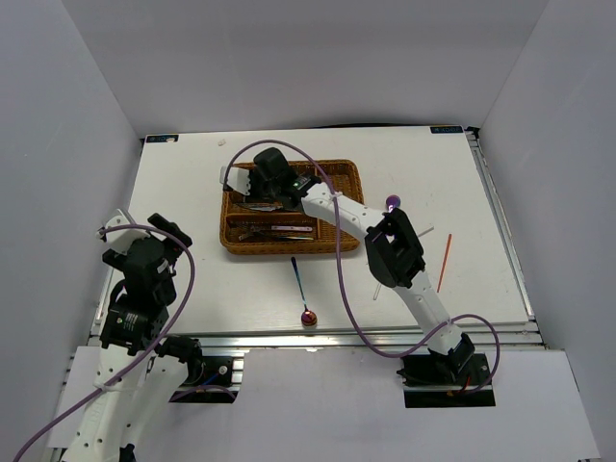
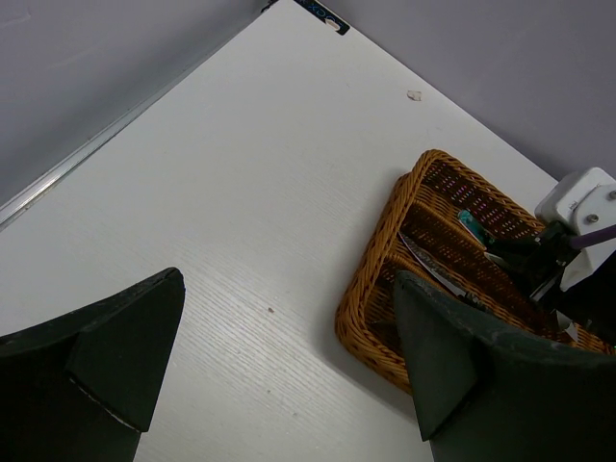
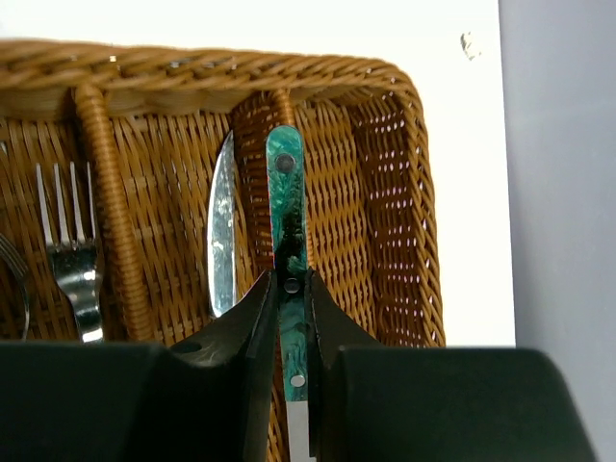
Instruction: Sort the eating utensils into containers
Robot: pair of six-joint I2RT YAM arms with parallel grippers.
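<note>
Right wrist view carries the step in hand: a green-handled utensil, its marbled handle set with rivets, is pinched at mid-length by the right pincer, whose two dark fingers press against its sides. The handle points away over the end compartment of the wicker tray, in line with that slot. Its working end runs out of sight below the fingers, so whether it is a knife cannot be told for certain. Just beside it to the left a knife lies in the neighbouring compartment, and past the next woven divider a fork rests in its own slot. Whether the held piece already touches the tray floor is not clear.

Seen from the top external view, the right arm reaches across to the left part of the tray, while several pieces lie unsorted on the worktop: a red-bowled spoon just in front of the tray, a purple-bowled spoon to the tray's right, and an orange chopstick further right, well apart from the tray.

The left pincer hangs spread wide above bare worktop to the left of the tray, holding nothing.

I judge this to be the placing stage for one utensil, with the sorting about midway. The next move calls for lowering the piece flat in the end compartment, parting the fingers, and lifting clear without snagging the woven wall
</note>
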